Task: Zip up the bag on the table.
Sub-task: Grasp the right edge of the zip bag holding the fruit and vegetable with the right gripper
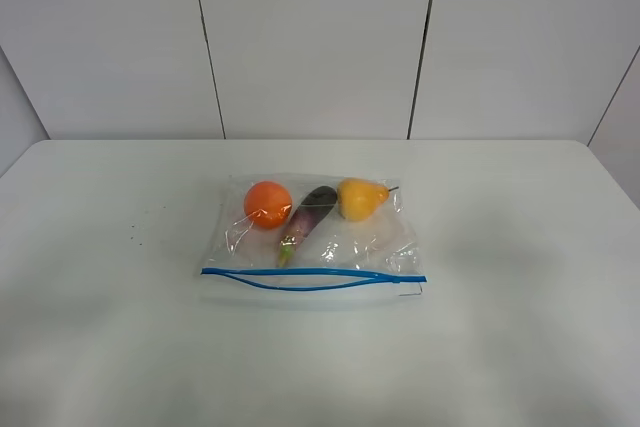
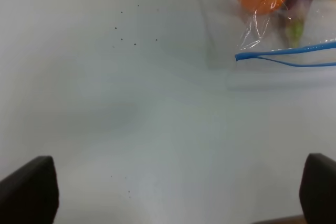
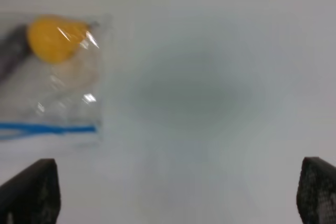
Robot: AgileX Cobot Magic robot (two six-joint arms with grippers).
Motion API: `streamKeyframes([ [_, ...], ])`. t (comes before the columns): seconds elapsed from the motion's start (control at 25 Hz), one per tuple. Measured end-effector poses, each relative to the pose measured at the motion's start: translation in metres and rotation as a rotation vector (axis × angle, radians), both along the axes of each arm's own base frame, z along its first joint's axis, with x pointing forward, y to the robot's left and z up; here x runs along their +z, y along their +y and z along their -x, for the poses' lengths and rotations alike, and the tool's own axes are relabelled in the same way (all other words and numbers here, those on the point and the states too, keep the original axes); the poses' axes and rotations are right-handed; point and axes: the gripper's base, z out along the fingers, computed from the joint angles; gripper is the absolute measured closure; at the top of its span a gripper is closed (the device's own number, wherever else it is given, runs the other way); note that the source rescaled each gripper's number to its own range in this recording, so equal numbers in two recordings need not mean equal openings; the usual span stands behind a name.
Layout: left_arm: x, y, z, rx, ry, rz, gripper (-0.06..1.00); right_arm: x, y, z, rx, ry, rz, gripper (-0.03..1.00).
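the clear crinkly plastic zip bag [image 1: 312, 239] lies at the middle of the plain white matte surface [image 1: 520, 247], its blue zipper strip [image 1: 300, 281] parted. the left tool [image 2: 173, 192] and right tool [image 3: 176, 192] are spread wide, grasping nothing, each off to its own side of the bag.

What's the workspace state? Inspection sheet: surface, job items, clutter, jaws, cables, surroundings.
Surface: white table, matte; a few dark specks on its left half.
Job's things: clear zip bag flat mid-table; blue zipper strip on near edge, tracks parted, unzipped; orange, eggplant, pear inside.
Clutter: nothing seen.
Grippers: left gripper and right gripper, jaws wide open, empty, off the bag.
Cables: nothing seen.
Surroundings: pale panelled wall behind table.
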Motion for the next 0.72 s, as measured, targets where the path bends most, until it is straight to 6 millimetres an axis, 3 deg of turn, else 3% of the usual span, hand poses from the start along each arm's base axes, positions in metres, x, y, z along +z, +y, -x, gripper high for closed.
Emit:
streamKeyframes([
  [0.16,0.0,0.0,0.0,0.0,0.0,0.0,-0.06,0.001,0.007,-0.054,0.069,0.097,-0.072,-0.03],
  [0.4,0.0,0.0,0.0,0.0,0.0,0.0,-0.06,-0.03,0.024,-0.148,0.253,0.304,-0.215,-0.03],
  [0.56,0.0,0.0,0.0,0.0,0.0,0.0,-0.06,-0.059,0.031,-0.191,0.372,0.397,-0.378,-0.03],
  [0.72,0.0,0.0,0.0,0.0,0.0,0.0,-0.06,-0.101,0.018,-0.212,0.526,0.497,-0.612,-0.03],
])
